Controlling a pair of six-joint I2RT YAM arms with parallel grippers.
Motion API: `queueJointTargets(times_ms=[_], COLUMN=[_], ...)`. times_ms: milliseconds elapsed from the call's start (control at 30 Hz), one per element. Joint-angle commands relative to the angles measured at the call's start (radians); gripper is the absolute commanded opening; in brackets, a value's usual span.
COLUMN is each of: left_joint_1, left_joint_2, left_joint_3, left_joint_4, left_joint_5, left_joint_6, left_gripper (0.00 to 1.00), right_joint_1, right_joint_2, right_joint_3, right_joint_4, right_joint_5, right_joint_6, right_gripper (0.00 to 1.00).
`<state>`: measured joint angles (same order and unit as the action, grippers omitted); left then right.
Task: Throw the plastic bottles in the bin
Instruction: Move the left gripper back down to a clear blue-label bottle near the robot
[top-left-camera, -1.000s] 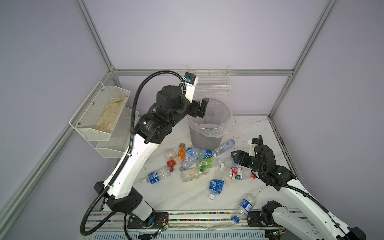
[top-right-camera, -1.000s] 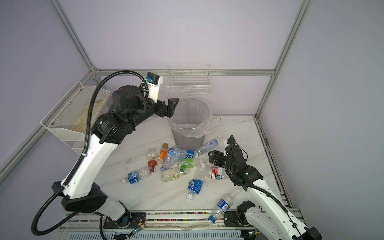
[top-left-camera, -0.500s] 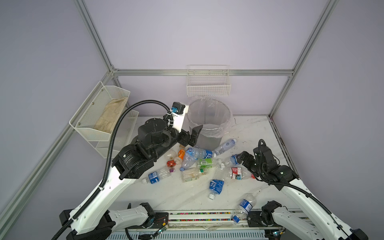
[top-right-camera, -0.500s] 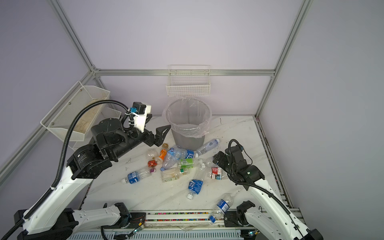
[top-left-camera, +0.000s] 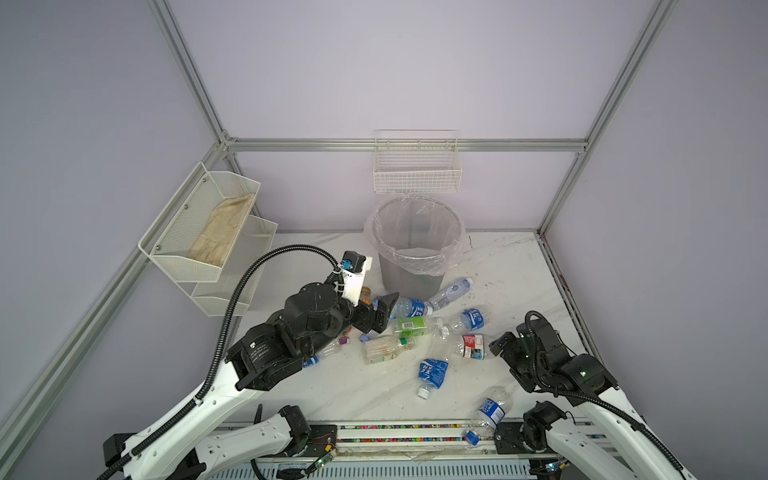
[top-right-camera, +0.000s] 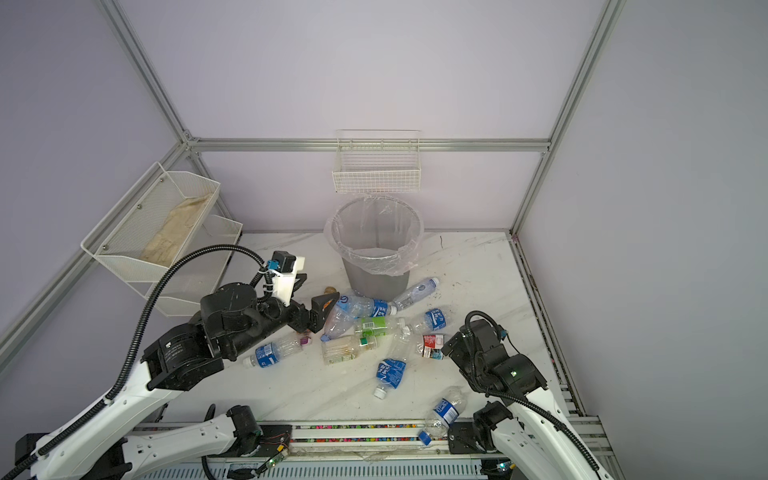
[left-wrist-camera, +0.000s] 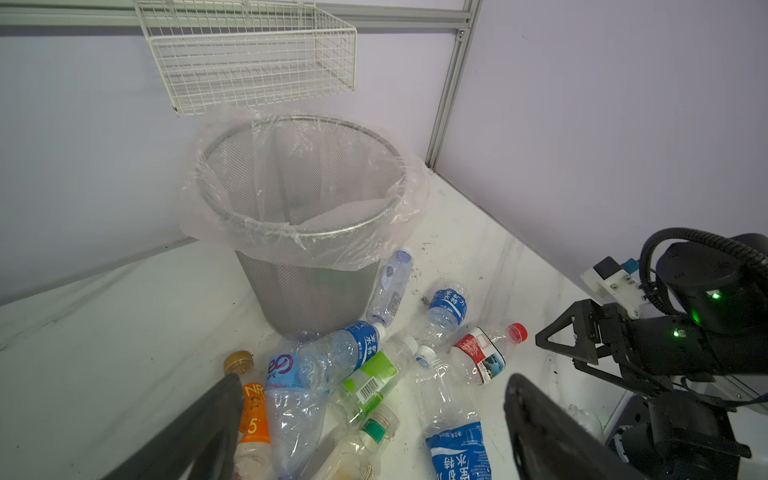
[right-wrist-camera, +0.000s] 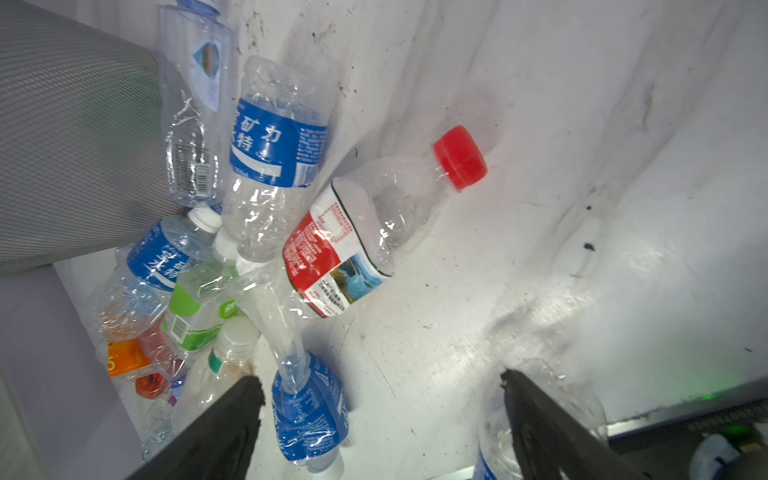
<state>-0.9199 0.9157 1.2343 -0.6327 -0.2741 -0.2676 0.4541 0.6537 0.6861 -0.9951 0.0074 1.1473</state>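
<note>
Lowered from the bin (top-left-camera: 409, 274), left hand (top-left-camera: 383, 312) gapes high above bottles (top-left-camera: 409, 325).

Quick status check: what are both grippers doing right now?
Left gripper: jaws open, holding nothing.
Right gripper: jaws open, holding nothing.

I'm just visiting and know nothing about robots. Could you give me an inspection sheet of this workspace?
Surface: white marble table, scuffed, dirt specks.
Job's things: bottles lying heaped before the upright bin; a stray bottle at the front edge.
Clutter: nothing seen.
Grippers: left gripper open, empty, high above the heap; right gripper open, empty, beside the red-label bottle.
Cables: black hose arches over left arm, clear of bottles.
Surroundings: lilac walls, metal frame, wire basket, mesh shelf holding cloth.
</note>
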Motion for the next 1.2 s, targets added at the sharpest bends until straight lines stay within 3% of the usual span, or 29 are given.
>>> queueJointTargets(times_ms=[0, 167, 267, 400, 533, 967, 1167], left_joint_1=[-0.035, -0.122, -0.233, -0.375, -0.471, -0.538, -0.539], left_joint_2=[-0.014, 0.027, 0.128, 0.276, 0.401, 0.773, 0.908], left_joint_3=[-0.075, -0.156, -0.167, -0.144, -0.12, -0.002, 0.112], left_joint_4=[0.034, 0.094, 0.131, 0.194, 0.277, 0.417, 0.418], left_joint_5=[-0.022, -0.001, -0.013, -0.022, -0.006, 0.149, 0.198], left_joint_6=[-0.063, -0.115, -0.164, -0.226, -0.283, -0.38, -0.386], left_gripper=[0.95, 0.94, 0.94, 0.93, 0.92, 0.86, 0.84], right_joint_1=[-0.003, -0.002, -0.002, -0.002, -0.003, -0.003, -0.005], right_joint_2=[0.006, 0.012, 0.026, 0.094, 0.171, 0.341, 0.321], right_joint_3=[0.033, 0.027, 0.044, 0.187, 0.286, 0.57, 0.578], right_joint_4=[-0.115, -0.101, -0.056, -0.059, -0.03, 0.05, 0.047], right_joint_5=[0.008, -0.004, 0.007, 0.106, 0.133, 0.225, 0.217], right_joint_6=[0.009, -0.012, -0.018, -0.053, -0.086, -0.217, -0.233], right_gripper=[0.91, 0.9, 0.9, 0.9, 0.92, 0.95, 0.95])
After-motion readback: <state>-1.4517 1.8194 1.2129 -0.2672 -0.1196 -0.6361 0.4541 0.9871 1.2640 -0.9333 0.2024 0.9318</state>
